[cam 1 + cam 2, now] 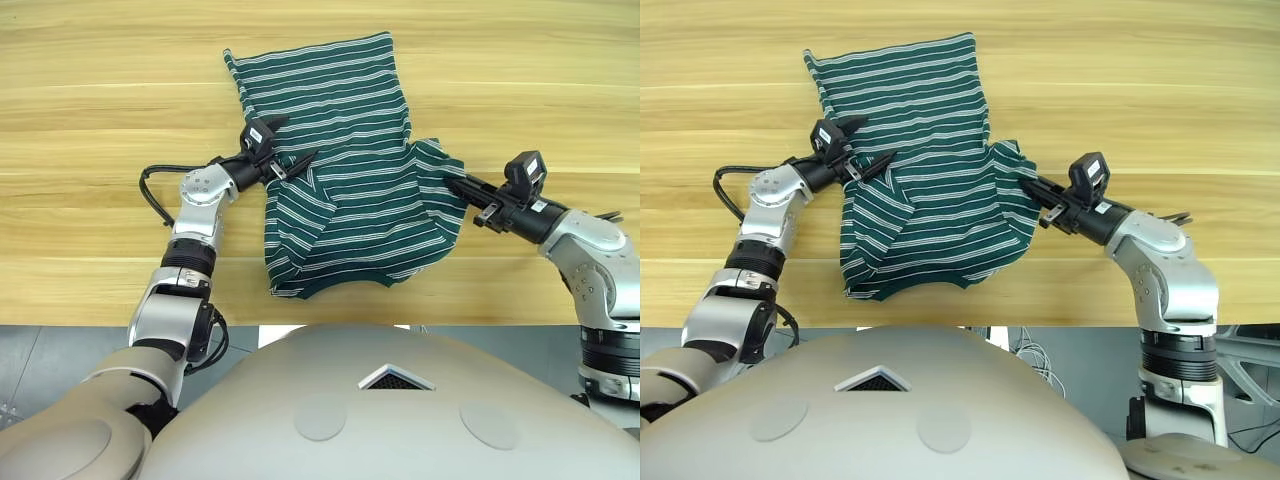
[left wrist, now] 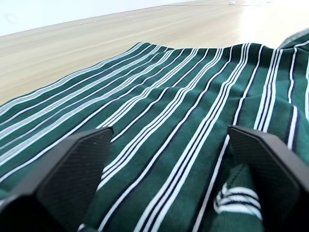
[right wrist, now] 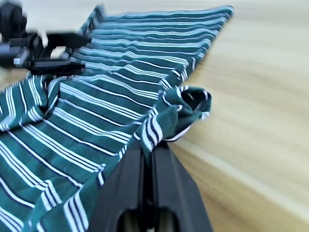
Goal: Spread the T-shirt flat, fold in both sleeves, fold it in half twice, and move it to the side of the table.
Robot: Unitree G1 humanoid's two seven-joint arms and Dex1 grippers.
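A dark green T-shirt [image 1: 345, 190] with white stripes lies mostly flat on the wooden table [image 1: 100, 80]. Its far part is flat, while its near part has the left sleeve folded in. My left gripper [image 1: 298, 138] is at the shirt's left edge, its fingers [image 2: 77, 164] open and spread wide over the fabric. My right gripper [image 1: 452, 182] is at the shirt's right edge, shut on a pinch of cloth [image 3: 186, 104] that bunches up just beyond the fingertips and lifts slightly off the table.
Bare wood stretches to the left, right and far side of the shirt. The table's front edge [image 1: 90, 322] runs close to the shirt's near hem. A black cable [image 1: 150, 190] loops beside my left wrist.
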